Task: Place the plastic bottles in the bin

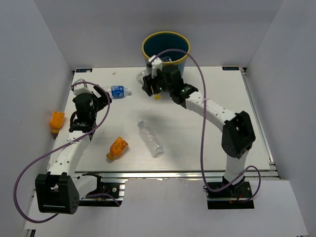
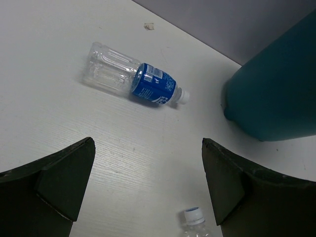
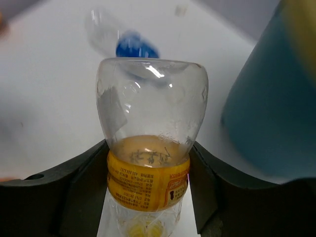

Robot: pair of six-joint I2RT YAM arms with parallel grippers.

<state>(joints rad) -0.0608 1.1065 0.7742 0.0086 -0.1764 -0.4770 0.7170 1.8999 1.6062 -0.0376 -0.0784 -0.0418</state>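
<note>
My right gripper is shut on a clear bottle with a yellow label, held above the table just in front of the teal bin; its yellow cap points down. The bin's wall fills the right of the right wrist view. My left gripper is open and empty over the table's left side. A blue-labelled clear bottle lies beyond it, also in the left wrist view. A clear bottle lies mid-table, its cap showing between my left fingers in the left wrist view. An orange bottle lies at front left.
Another orange bottle lies off the table's left edge by the wall. The bin's side shows in the left wrist view. A small scrap lies on the table near the back edge. Grey walls enclose the table on three sides.
</note>
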